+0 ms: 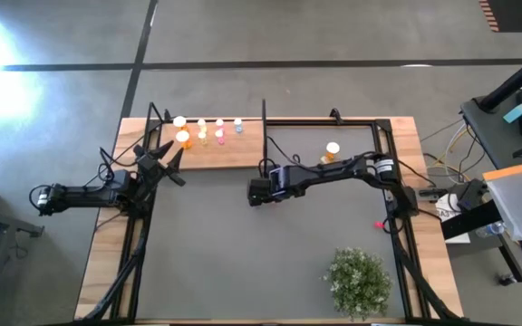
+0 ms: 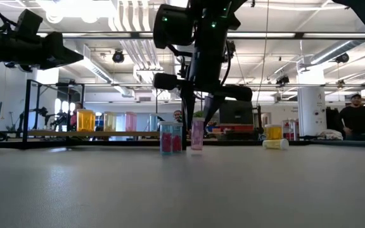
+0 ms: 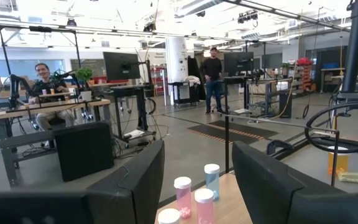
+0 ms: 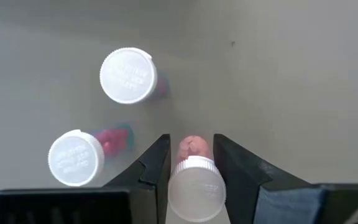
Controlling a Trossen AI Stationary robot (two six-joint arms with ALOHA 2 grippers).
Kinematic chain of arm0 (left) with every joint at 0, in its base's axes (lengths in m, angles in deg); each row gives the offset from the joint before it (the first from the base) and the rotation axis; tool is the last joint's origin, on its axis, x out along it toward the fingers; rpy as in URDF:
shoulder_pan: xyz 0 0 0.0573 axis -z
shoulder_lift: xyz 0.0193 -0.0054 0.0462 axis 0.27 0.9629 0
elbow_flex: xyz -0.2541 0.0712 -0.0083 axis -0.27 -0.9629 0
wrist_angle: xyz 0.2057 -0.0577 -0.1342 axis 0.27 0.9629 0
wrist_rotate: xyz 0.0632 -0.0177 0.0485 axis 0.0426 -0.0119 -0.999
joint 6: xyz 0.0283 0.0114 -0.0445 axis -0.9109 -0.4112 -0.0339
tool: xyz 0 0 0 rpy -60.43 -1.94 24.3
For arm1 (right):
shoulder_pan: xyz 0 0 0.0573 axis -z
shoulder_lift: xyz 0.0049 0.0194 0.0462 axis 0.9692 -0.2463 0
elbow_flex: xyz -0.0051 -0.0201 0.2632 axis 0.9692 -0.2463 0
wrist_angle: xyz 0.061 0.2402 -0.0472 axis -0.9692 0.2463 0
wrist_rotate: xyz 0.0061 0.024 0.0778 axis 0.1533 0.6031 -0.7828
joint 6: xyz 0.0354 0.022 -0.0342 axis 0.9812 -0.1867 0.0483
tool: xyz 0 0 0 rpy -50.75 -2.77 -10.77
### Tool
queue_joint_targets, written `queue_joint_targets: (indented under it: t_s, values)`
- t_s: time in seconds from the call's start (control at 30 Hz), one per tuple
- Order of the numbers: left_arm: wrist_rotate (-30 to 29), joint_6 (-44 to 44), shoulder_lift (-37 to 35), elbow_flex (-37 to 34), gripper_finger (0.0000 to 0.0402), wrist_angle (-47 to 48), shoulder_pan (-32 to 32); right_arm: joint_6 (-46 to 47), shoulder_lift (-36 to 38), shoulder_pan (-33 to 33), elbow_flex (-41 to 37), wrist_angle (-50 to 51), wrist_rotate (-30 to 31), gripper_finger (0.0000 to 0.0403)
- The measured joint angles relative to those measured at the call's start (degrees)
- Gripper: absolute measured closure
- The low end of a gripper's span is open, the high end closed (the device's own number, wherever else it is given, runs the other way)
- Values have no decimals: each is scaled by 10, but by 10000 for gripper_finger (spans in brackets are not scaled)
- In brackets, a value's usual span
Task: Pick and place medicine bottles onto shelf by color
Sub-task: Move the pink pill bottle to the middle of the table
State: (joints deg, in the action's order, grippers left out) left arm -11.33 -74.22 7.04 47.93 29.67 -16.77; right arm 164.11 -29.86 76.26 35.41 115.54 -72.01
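Nearest the lens in the right wrist view, the right gripper is clamped on a pink bottle with a white cap, one dark finger on each side of it. Just beside it, two more white-capped bottles stand upright on the grey mat, apart from each other and from the gripper.

The landmark is the shelf, a light-brown board along the far edge of the tabletop. Several small bottles stand in rows on it, orange toward one end and blue toward the other. The right gripper hangs just off the shelf's near corner, over the mat. An orange bottle stands well apart from the shelf, beyond its black post. The left gripper waits at the shelf's opposite end, its fingers apart with nothing between them. A green bushy plant sits far from the shelf, at the tabletop's near edge.

Beyond the tabletop is an open workshop: grey floor, desks with monitors, a white column, ceiling lights, one person seated and one standing.
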Motion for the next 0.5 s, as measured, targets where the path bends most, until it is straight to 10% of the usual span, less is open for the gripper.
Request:
queue_joint_targets:
  t_s: [0.5]
  values:
    - [0,0,0,0,228,0,0,15,-4,-4,-9,-5,1,295]
